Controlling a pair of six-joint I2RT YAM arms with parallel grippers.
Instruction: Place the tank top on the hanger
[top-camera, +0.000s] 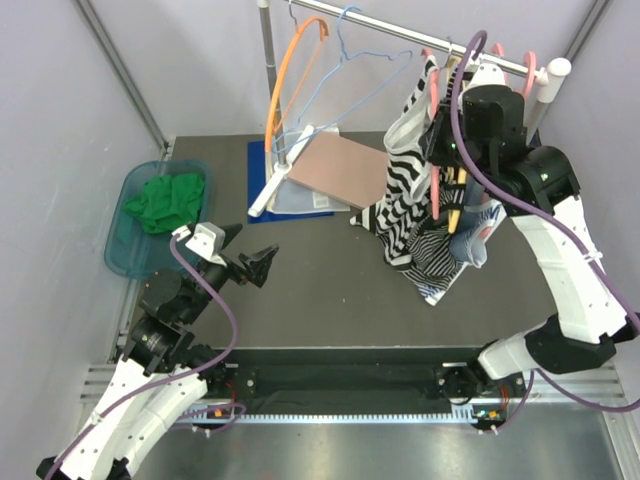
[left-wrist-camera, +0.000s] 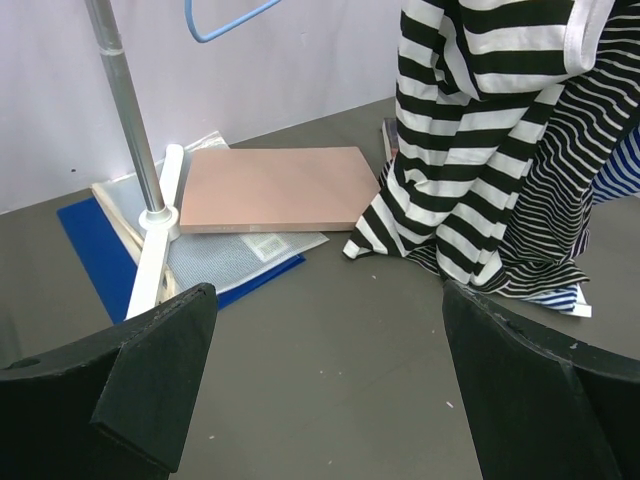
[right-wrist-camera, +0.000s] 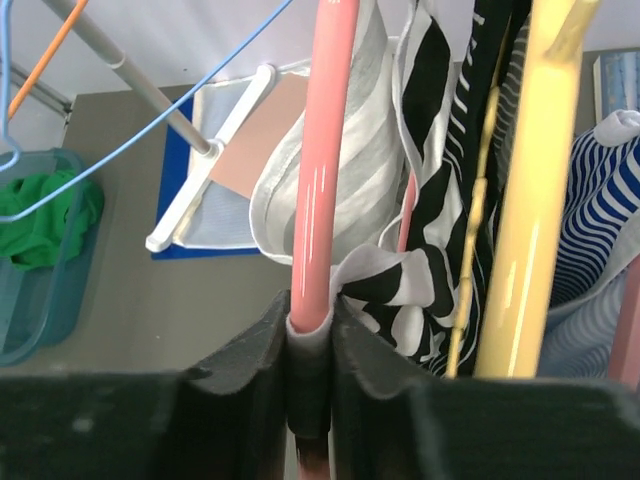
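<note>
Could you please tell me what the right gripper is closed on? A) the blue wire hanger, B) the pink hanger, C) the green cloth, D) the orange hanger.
B: the right wrist view shows the right gripper clamped around the bar of the pink hanger.

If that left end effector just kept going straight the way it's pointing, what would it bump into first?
Likely the striped tank top hanging from the rack, ahead of the open left end effector. The flat pinkish-brown board lies below that line. Depth is unclear.
</note>
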